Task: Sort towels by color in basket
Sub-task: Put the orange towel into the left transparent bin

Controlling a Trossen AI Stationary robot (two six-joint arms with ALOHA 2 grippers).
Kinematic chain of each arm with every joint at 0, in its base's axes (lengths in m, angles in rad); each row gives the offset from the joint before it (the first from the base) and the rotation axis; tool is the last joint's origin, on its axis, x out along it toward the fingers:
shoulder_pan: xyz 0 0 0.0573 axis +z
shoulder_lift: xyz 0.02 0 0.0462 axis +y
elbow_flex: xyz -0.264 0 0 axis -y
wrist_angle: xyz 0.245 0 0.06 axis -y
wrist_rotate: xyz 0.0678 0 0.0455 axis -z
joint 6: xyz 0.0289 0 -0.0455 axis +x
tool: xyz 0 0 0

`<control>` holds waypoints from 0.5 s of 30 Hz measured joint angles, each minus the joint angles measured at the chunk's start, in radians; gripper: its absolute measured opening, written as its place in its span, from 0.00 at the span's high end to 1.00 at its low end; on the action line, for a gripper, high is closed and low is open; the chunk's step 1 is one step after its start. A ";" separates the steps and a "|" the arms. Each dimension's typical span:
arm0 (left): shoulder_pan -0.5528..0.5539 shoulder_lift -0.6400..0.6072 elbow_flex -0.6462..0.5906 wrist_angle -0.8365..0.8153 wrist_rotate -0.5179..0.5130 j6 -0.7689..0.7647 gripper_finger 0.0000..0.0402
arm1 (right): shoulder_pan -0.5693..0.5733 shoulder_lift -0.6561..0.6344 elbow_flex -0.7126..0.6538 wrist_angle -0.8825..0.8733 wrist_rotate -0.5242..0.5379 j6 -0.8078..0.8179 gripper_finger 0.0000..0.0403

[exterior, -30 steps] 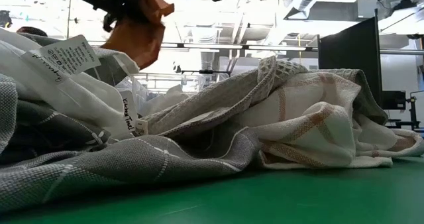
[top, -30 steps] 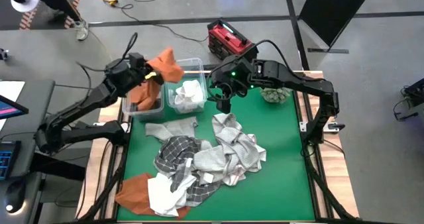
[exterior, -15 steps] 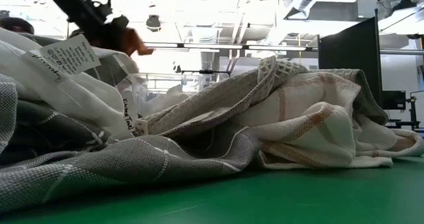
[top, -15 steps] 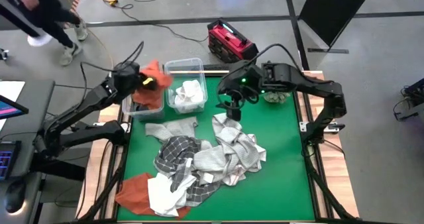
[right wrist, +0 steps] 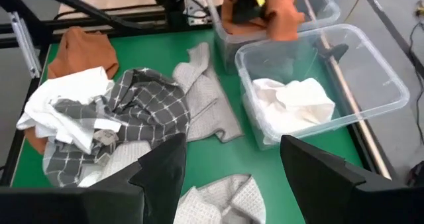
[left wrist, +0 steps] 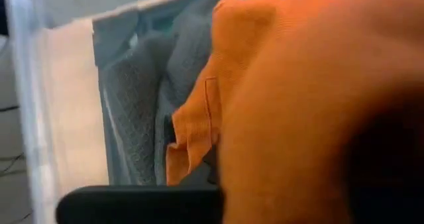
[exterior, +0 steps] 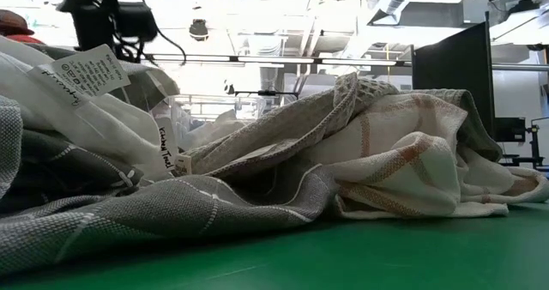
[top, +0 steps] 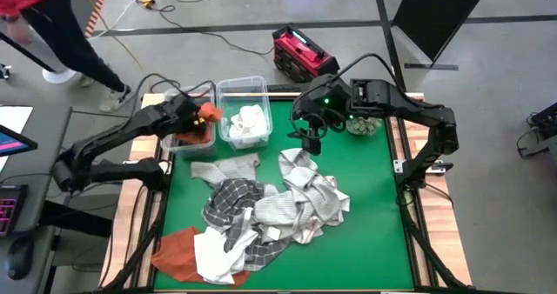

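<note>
A person (top: pixel 35 16) in a red top and dark trousers stood on the floor off the worktop's (top: pixel 365 198) 10 o'clock corner. The left tool (top: pixel 202 118) had reached into the left clear bin (top: pixel 165 139), near the worktop's 11 o'clock edge, closed on a rust-orange towel (top: pixel 207 113) that it held low inside the bin; the left wrist view showed that orange cloth (left wrist: pixel 298 98) bunched over a dark grey towel (left wrist: pixel 136 118) lying in the same bin. Just beside it, at 12 o'clock, the right clear bin (top: pixel 263 90) held a crumpled white towel (top: pixel 247 123). At the centre of the green mat lay the unsorted heap: a light grey towel (top: pixel 228 166) nearest the bins, a dark grey checked towel (top: pixel 231 198) beneath it, and pale checked towels (top: pixel 309 194) spreading toward 3 o'clock. At 7 o'clock a second rust-orange towel (top: pixel 178 249) lay half under a plain white towel (top: pixel 213 257). The right tool (top: pixel 312 144) hung with its fingers spread wide and gripping nothing, just above the heap's 12 o'clock end, right of the white bin. A green spiky ball (top: pixel 359 125) sat at about 1 o'clock, partly hidden by the right arm. A red case (top: pixel 300 52) rested on the floor beyond the 12 o'clock edge
</note>
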 joint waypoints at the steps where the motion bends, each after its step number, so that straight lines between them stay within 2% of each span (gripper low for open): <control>1: 0.000 0.027 0.000 -0.007 0.002 0.004 0.95 | 0.006 0.000 0.000 -0.001 0.000 0.000 0.32; 9: -0.017 0.204 0.001 -0.039 0.033 0.232 0.72 | 0.040 0.000 0.000 -0.004 0.000 0.035 0.32; 15: -0.022 0.258 0.003 -0.023 0.025 0.309 0.50 | 0.061 0.000 0.000 0.000 0.005 0.072 0.32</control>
